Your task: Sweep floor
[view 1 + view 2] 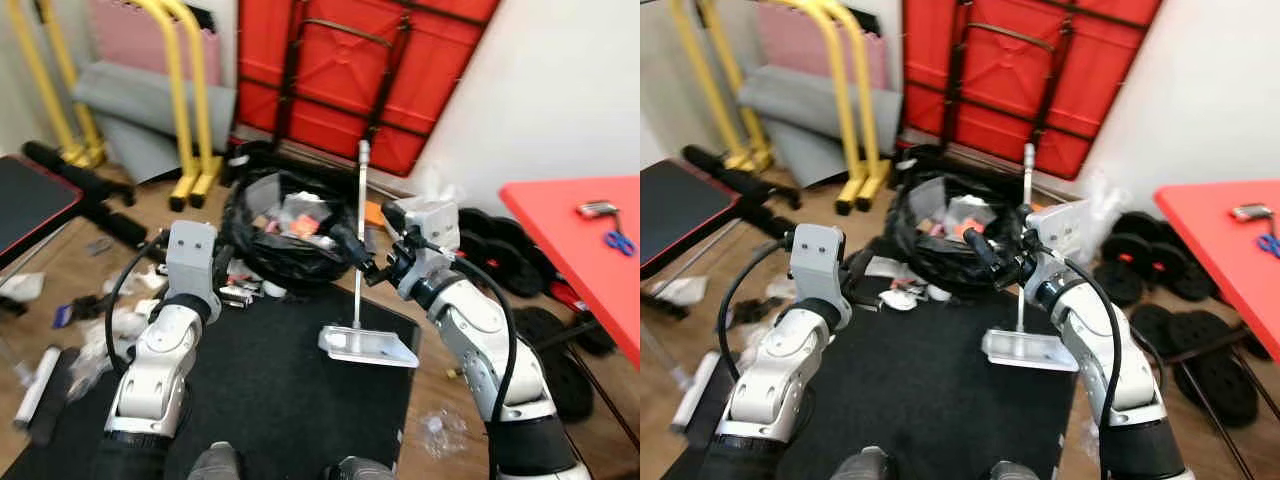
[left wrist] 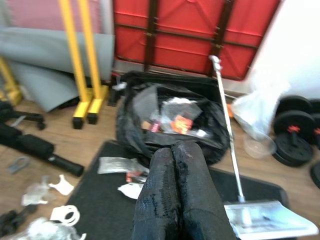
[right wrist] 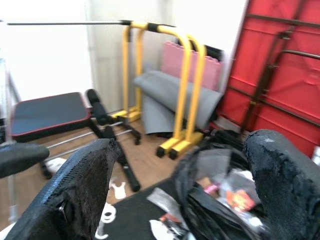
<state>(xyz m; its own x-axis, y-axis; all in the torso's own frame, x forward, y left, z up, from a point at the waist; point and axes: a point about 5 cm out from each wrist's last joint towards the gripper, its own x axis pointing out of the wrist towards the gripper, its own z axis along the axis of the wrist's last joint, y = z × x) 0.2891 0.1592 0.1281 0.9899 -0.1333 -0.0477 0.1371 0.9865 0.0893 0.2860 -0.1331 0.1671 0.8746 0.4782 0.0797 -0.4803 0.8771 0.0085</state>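
A silver dustpan (image 1: 367,346) stands on the black mat (image 1: 280,390), its thin metal handle (image 1: 359,235) upright. My right gripper (image 1: 352,247) is held up in the air, well short of the pole, its fingers not reaching it. In the right wrist view its black fingers (image 3: 85,190) are spread wide open with nothing between them. My left gripper (image 2: 173,150) is raised over the mat's left part, shut and empty, pointing at a black trash bag (image 1: 290,232) full of rubbish. Wrappers and scraps (image 1: 238,290) lie at the mat's far edge.
White litter (image 1: 105,335) is strewn on the wood floor to the left. A red table (image 1: 585,235) with scissors stands at the right, weight plates (image 1: 500,255) beside it. A yellow rack (image 1: 185,100), a bench (image 1: 30,200) and a folded red table (image 1: 370,60) line the back.
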